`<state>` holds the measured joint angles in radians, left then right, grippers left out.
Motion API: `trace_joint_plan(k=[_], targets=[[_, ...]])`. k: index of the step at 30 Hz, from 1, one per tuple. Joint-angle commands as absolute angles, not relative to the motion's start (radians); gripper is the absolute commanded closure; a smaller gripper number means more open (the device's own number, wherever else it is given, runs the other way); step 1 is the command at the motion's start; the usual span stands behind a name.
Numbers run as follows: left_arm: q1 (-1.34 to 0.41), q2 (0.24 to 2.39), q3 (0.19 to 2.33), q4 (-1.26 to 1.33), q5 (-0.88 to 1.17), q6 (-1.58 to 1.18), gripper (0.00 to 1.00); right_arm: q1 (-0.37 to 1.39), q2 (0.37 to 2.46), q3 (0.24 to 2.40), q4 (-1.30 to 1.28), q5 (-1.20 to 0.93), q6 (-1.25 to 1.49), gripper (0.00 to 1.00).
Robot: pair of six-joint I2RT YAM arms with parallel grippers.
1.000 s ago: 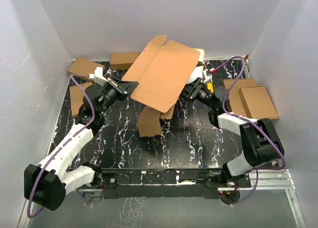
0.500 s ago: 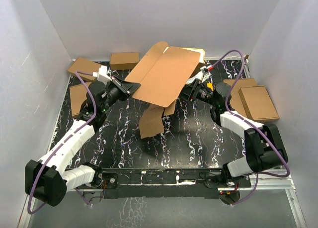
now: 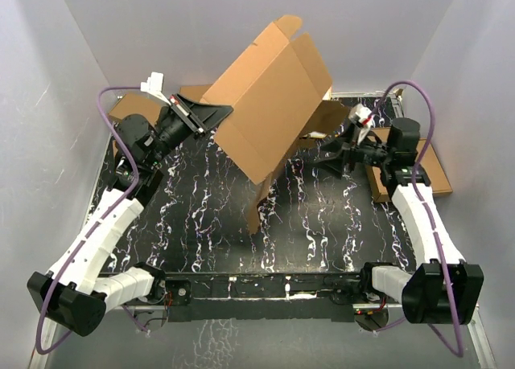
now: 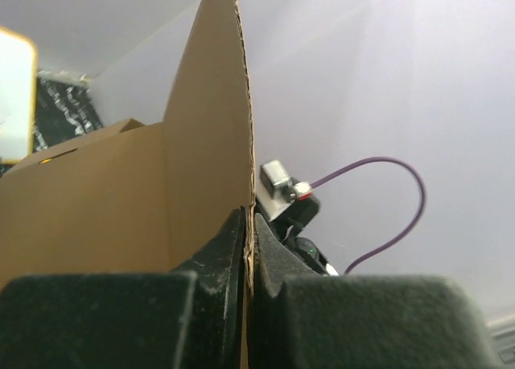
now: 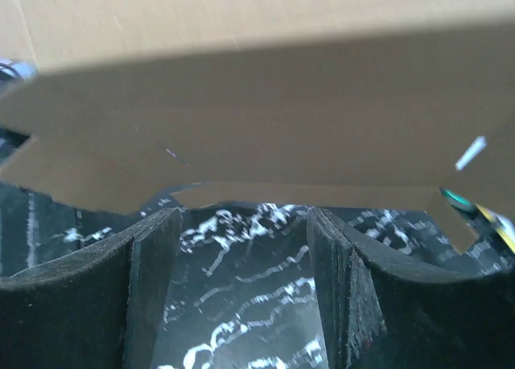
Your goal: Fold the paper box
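Right claw (image 5: 241,240) just let go and backed off right, jaws apart, empty. Left claw (image 4: 249,228) pinched tight on paper box (image 3: 269,108) edge. Sheet swung up steep over counter (image 3: 322,224). One-claw hold, flaps unfolded.

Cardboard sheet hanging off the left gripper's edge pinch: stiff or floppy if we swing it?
Probably stiff across panels: the paper box stands tilted, flat, from one edge pinch by the left gripper. Likely floppy at creases: its lower flap hangs bent. Seems light, so it may pivot in the pinch; the right gripper is open, off it.
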<state>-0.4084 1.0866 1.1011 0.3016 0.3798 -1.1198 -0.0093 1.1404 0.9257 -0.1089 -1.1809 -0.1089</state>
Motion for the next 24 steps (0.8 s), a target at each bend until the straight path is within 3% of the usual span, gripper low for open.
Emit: trace_joint_plan(k=[1, 7, 15, 24], targets=[[-0.411, 1.088, 1.223, 0.386, 0.434, -1.147, 1.00, -0.135, 1.088, 0.922, -0.333, -1.226, -0.372, 0.30], [-0.411, 1.042, 1.205, 0.440, 0.442, -1.203, 1.00, -0.271, 1.040, 0.921, -0.351, -1.243, -0.351, 0.27], [-0.376, 0.953, 1.066, 0.255, 0.363, -1.054, 1.00, -0.299, 1.080, 0.959, -0.380, -1.203, -0.336, 0.19], [-0.030, 1.020, 0.756, 0.435, 0.634, -1.072, 1.00, -0.297, 1.197, 0.992, -0.455, -1.193, -0.394, 0.14]])
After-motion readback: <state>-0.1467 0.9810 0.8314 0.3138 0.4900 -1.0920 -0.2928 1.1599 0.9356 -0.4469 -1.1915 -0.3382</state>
